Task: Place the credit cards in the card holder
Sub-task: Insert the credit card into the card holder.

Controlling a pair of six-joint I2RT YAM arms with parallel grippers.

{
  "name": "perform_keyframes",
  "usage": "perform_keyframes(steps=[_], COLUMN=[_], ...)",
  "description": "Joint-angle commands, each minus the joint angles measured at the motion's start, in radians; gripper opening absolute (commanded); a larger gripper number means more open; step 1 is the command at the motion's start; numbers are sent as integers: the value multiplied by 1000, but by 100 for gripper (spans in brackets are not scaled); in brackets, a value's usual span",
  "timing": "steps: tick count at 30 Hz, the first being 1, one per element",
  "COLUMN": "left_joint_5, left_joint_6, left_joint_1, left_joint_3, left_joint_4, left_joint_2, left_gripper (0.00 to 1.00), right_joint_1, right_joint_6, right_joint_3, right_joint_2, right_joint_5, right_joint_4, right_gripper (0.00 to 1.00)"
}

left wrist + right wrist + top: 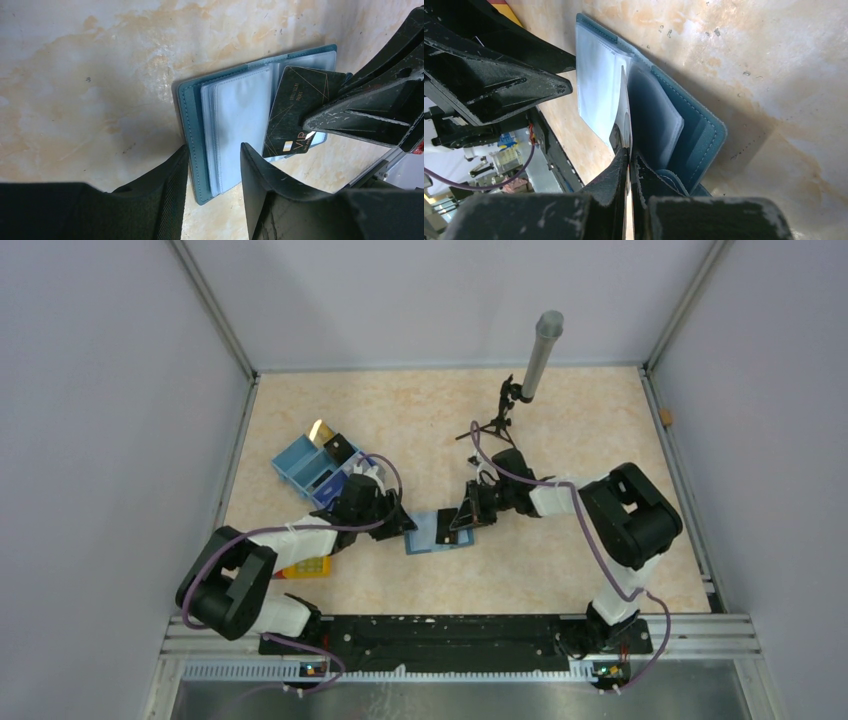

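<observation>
Table (pixel 560 570): right hand (pixel 629 152) pinches black card (pixel 295 107) (face, maybe 'VIP', left-wrist only)

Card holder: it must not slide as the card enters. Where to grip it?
Probably grip the card holder at its free left cover edge, coming from the left gripper's side: that half lies flat and clear, while the right gripper holds the black card over the other.

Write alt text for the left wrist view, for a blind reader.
The right tool holds a black card over the open teal holder lying on a beige table. The left tool, open, sits at the holder's near edge.
</observation>
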Motion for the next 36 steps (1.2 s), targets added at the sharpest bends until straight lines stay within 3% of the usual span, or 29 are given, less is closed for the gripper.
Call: perform_keyframes(steps=[1, 15, 28, 36], left_joint_5=[-15, -12, -12, -55], left_joint_6=[2, -21, -12, 3], left_joint_1=[-14, -42, -49, -49], left_joint_3=[-20, -27, -27, -32], left_joint_4=[10, 35, 52, 23], left_joint_2=[14, 14, 17, -6], left_gripper=[44, 42, 40, 39], right_joint_1=[8, 54, 92, 105], right_joint_6=[15, 99, 81, 5], right_joint_3=[0, 24, 89, 151], right_joint_2=[25, 78, 124, 35], right_joint_5=[30, 36, 70, 177], right_joint_4=[24, 86, -4, -173], right_gripper=[0, 0, 0, 23])
